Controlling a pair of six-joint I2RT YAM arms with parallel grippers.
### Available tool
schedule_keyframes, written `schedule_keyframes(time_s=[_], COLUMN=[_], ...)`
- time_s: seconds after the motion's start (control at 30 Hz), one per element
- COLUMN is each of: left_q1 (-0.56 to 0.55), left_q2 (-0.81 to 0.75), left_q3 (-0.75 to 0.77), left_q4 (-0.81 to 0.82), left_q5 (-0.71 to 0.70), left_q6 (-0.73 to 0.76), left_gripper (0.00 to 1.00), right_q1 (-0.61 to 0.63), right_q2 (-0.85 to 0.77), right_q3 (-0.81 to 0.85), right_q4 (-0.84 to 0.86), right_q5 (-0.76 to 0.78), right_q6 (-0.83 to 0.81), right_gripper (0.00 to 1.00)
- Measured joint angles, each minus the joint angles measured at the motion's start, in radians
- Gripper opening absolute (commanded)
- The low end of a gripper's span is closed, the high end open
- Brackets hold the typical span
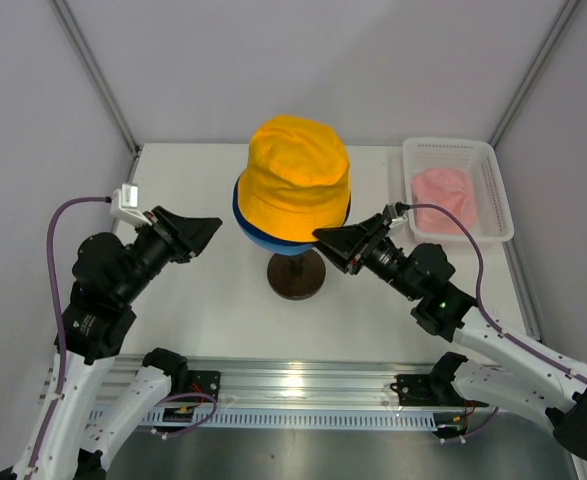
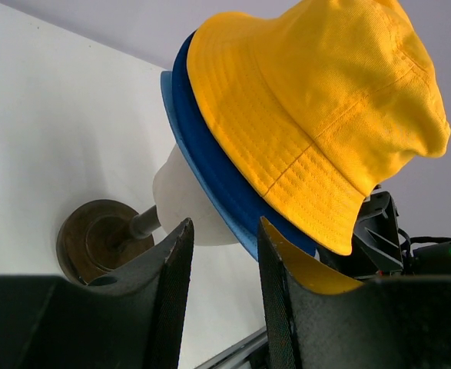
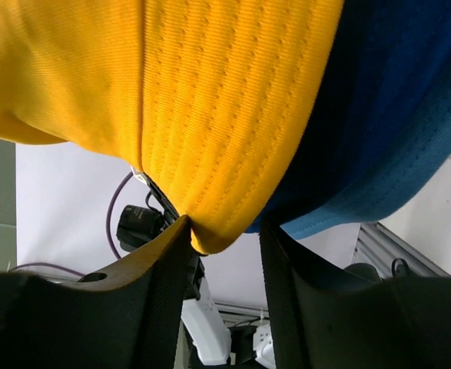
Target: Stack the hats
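A yellow-orange hat (image 1: 298, 175) sits on top of a navy hat (image 1: 239, 208) and a light blue hat (image 1: 273, 243), all stacked on the cream mannequin head (image 2: 183, 207). The pink hat (image 1: 443, 195) lies in the white basket. My left gripper (image 1: 213, 228) stands open just left of the stack, with nothing between its fingers (image 2: 223, 231). My right gripper (image 1: 321, 237) is open under the stack's right brim. In the right wrist view the yellow brim's edge (image 3: 210, 231) dips between the jaws and touches one finger; navy (image 3: 379, 100) and light blue (image 3: 394, 192) brims hang beside it.
The mannequin head's dark round base (image 1: 295, 275) stands mid-table under the stack. The white mesh basket (image 1: 493, 190) sits at the back right corner. Grey walls close in the table on the left, right and rear.
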Motion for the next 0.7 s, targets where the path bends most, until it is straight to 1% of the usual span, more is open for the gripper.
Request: schedule_keyframes(time_s=[0.27,0.3,0.37,0.4,0.5,0.7], left_q1=[0.000,0.000,0.000,0.000,0.000,0.000], left_q2=[-0.015,-0.015,-0.015,-0.015,-0.015,-0.015], left_q3=[0.000,0.000,0.000,0.000,0.000,0.000], left_q4=[0.000,0.000,0.000,0.000,0.000,0.000], left_q5=[-0.002,-0.002,-0.002,-0.002,-0.002,-0.008], left_q6=[0.001,0.001,0.001,0.001,0.001,0.001], left_gripper=[0.42,0.42,0.42,0.42,0.42,0.42], right_q1=[0.019,0.019,0.021,0.022,0.023,0.023], right_q2=[-0.010,-0.013,-0.017,-0.018,-0.022,-0.037], right_q3=[0.001,0.001,0.001,0.001,0.001,0.000], right_q4=[0.029,0.029,0.029,0.028,0.022,-0.026], right_q5=[0.077,0.083,0.091,0.095,0.101,0.105], right_q6=[-0.006,-0.007,-0.010,-0.011,-0.015,-0.026], right_gripper=[0.34,0.28,0.20,0.11,0.00,0.00])
